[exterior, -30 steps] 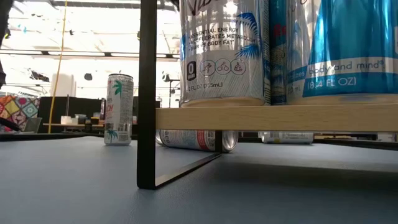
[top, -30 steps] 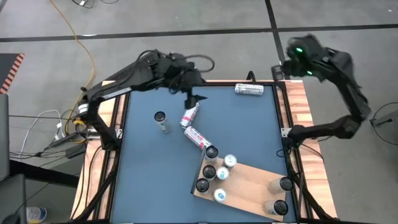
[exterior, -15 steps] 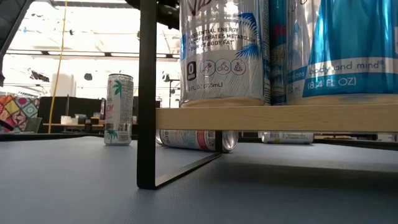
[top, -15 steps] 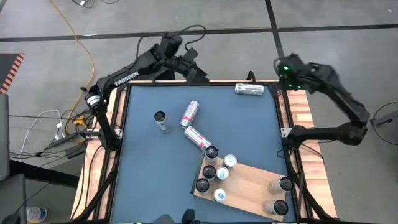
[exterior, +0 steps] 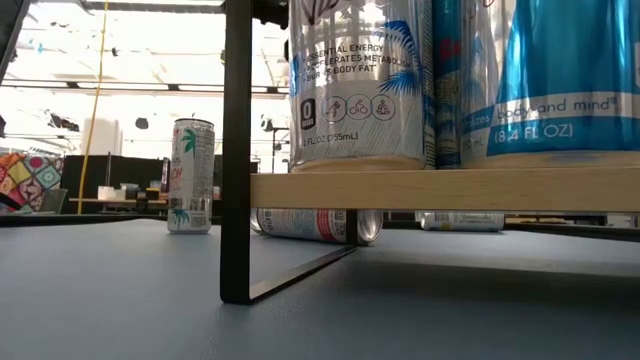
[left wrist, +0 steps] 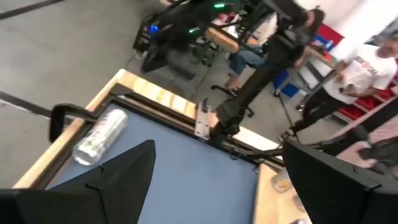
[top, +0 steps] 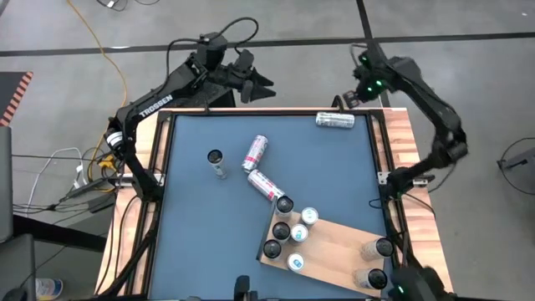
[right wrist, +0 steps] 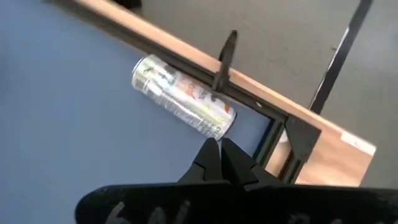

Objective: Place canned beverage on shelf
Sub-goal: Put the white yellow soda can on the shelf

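The shelf (top: 334,244), a light wooden board on a dark frame, stands at the table's near right with several cans upright on it. One can (top: 216,160) stands upright on the blue tabletop. Two cans (top: 256,152) (top: 263,184) lie on their sides mid-table. Another can (top: 334,120) (right wrist: 183,98) lies on its side by the far right corner. My right gripper (top: 347,99) (right wrist: 221,155) hovers shut above that corner, just off this can. My left gripper (top: 257,84) (left wrist: 224,186) is open, beyond the far edge, holding nothing.
A raised wooden rim with dark brackets (right wrist: 225,56) borders the table's far edge next to the lying can. In the low view the shelf board (exterior: 440,188) stands above the tabletop with a can (exterior: 315,224) lying beneath it. People stand beyond the table (left wrist: 367,68).
My left gripper has drawn back from above the two mid-table cans toward and past the far edge, rolling as it went, still open. My right gripper has swung in from outside the table's right side toward the far right corner and sunk toward the lying can, still shut.
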Action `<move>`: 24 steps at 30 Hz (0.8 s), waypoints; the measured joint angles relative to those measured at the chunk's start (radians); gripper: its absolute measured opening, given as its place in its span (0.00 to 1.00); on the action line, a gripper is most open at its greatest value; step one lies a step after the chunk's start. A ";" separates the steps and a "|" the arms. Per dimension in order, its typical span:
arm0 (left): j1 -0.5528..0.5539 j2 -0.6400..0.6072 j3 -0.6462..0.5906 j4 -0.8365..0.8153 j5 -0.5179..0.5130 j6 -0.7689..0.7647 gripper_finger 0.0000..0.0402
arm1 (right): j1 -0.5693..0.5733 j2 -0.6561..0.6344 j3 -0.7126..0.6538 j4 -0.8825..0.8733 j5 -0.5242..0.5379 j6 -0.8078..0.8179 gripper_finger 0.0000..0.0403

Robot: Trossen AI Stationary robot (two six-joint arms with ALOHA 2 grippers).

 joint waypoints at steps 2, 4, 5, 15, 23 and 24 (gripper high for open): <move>0.007 0.000 0.013 0.003 0.022 -0.005 0.84 | 0.001 0.090 0.079 -0.081 0.024 -0.064 0.00; 0.017 0.000 0.023 -0.003 0.054 0.013 0.84 | 0.000 0.165 0.151 -0.150 0.067 -0.132 0.00; 0.024 0.000 0.028 -0.010 0.072 0.023 0.84 | 0.000 0.191 0.176 -0.174 0.072 -0.168 0.00; 0.100 0.000 0.031 -0.003 0.264 -0.186 0.84 | 0.013 0.337 0.244 -0.219 -0.162 -0.328 0.16; 0.184 -0.005 0.031 0.043 0.411 -0.335 0.84 | 0.141 0.336 0.246 -0.101 -0.102 -0.280 0.53; 0.193 -0.005 0.031 0.051 0.427 -0.341 0.84 | 0.156 0.336 0.246 -0.083 -0.055 -0.322 0.57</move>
